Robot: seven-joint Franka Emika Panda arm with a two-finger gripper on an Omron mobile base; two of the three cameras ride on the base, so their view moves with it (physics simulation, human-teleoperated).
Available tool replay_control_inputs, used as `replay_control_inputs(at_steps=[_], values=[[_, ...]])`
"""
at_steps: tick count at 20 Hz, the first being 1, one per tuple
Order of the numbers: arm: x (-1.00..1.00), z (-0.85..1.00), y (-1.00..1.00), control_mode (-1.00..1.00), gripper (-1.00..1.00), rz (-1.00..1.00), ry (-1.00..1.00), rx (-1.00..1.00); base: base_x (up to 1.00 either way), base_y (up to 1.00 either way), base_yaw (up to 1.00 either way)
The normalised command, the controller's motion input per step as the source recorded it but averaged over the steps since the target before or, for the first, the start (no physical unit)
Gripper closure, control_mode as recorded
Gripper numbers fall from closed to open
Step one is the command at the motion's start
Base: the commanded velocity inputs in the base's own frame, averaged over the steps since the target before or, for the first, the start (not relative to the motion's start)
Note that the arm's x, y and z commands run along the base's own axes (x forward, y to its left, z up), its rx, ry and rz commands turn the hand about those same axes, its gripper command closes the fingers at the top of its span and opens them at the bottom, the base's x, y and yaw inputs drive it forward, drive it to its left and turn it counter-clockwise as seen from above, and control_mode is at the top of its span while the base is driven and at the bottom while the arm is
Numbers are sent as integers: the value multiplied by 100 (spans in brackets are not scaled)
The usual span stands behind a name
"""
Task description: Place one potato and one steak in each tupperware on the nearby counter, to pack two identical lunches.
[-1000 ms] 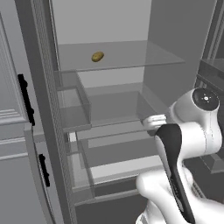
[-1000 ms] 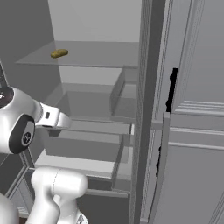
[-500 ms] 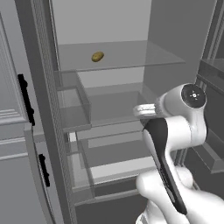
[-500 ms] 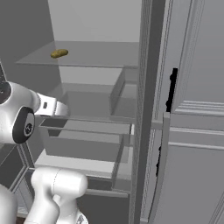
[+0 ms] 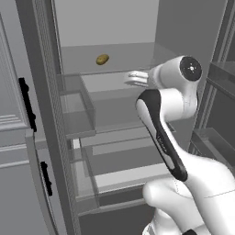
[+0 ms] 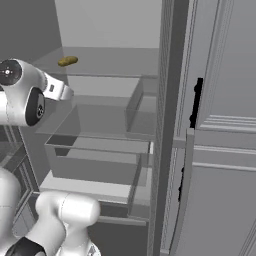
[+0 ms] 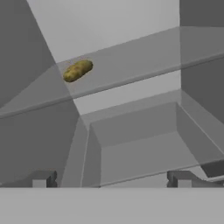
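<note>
A slim olive-yellow potato (image 5: 102, 59) (image 6: 67, 61) lies alone on the upper glass shelf (image 5: 137, 57) of an open fridge. In the hand view the potato (image 7: 78, 70) sits upper left, well ahead of the gripper. My gripper (image 5: 132, 79) (image 6: 64, 92) hangs at that shelf's front edge, right of and below the potato, apart from it. Its dark fingertips (image 7: 43, 179) stand wide apart, so the gripper (image 7: 111, 181) is open with nothing between them. The steak, the tupperware and the counter are out of view.
Below the upper shelf is a second glass shelf, and drawers (image 5: 119, 160) lower down. Grey panelled doors with black handles (image 5: 26, 103) (image 6: 196, 102) flank the fridge opening.
The arm has swung up and in toward the fridge, carrying the hand from the middle shelf's height to the upper shelf's front edge. The jaws stayed open. The potato has not moved.
</note>
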Motion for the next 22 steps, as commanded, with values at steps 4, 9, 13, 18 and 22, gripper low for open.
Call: replay_control_inputs(at_steps=[4,9,13,18,22], values=[[49,61,47,-100,-100,0,0,0,0,0,0],[71,9,27,-100,-100,-4,14,-1,0,0,0],[84,0,18,-100,-100,-9,19,-1,0,0,0],[94,0,34,-100,-100,-5,17,-3,0,0,0],[98,-3,33,-100,-100,-2,17,-1,0,0,0]])
